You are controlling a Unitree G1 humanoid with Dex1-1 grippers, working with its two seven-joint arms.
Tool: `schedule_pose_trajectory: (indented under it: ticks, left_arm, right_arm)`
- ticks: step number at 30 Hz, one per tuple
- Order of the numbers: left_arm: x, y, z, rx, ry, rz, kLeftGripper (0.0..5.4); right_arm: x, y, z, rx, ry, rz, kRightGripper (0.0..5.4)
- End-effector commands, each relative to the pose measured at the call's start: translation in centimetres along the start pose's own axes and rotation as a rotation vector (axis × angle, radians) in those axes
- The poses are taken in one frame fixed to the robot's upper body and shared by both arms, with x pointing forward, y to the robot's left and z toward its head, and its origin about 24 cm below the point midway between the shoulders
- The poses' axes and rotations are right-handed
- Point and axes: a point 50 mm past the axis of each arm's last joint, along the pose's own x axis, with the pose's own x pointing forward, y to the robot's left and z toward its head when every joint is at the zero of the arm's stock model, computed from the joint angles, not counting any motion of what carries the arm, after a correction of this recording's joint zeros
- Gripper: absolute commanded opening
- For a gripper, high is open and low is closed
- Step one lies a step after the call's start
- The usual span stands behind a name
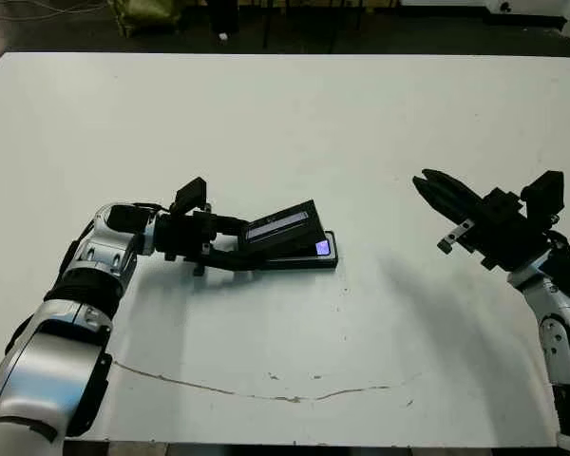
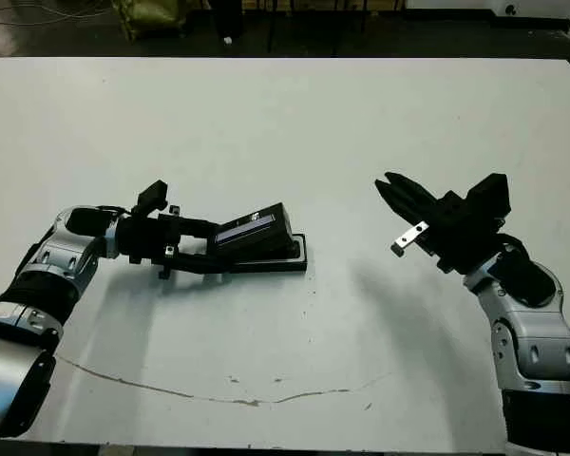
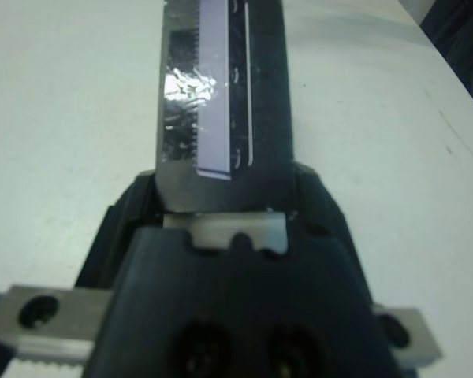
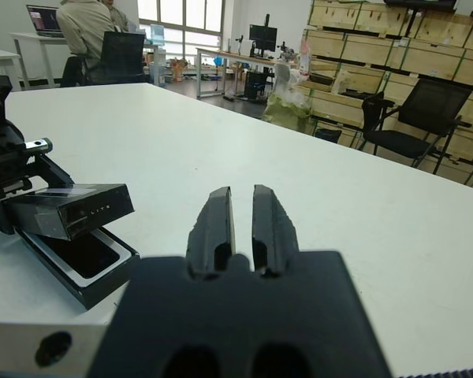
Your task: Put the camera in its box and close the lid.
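At centre-left of the head views, on the white counter (image 1: 285, 123):

- My left end effector (image 1: 230, 239): clamped on the lid (image 1: 283, 226), gripping it by its left end. The lid, black with a silvery-grey stripe, is tilted, its right end raised, above the box (image 1: 309, 260).
- Box: black tray lying flat on the counter, directly beneath the lid. In the right wrist view the lid overhangs the far part of the tray and the tray's dark inside shows.
- Camera (image 1: 322, 249): inside the box; only a small bluish-purple patch shows at the tray's right end in the left eye view, the remainder covered by the lid.
- My right end effector (image 1: 435, 195): at the right of the frame, held above the counter, well apart from the box. Its fingers (image 4: 221, 224) stand nearly together with a narrow gap between them, holding nothing.
- Beyond the counter in the right wrist view: a seated person (image 4: 85, 30), a black chair (image 4: 414, 118), stacked crates (image 4: 378, 47).
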Motion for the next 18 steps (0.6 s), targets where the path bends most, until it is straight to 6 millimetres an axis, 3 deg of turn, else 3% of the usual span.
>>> schedule_pose_trajectory:
  ticks: [1, 18]
  left_arm:
    - [0.88, -0.39, -0.96, -0.036, 0.062, -0.024, 2.22]
    - [1.27, -0.51, -0.73, -0.018, 0.110, -0.046, 2.22]
  right_arm:
    - [-0.38, -0.05, -0.42, 0.016, 0.024, 0.000, 0.00]
    - [-0.47, -0.11, -0.50, 0.009, 0.029, -0.009, 0.00]
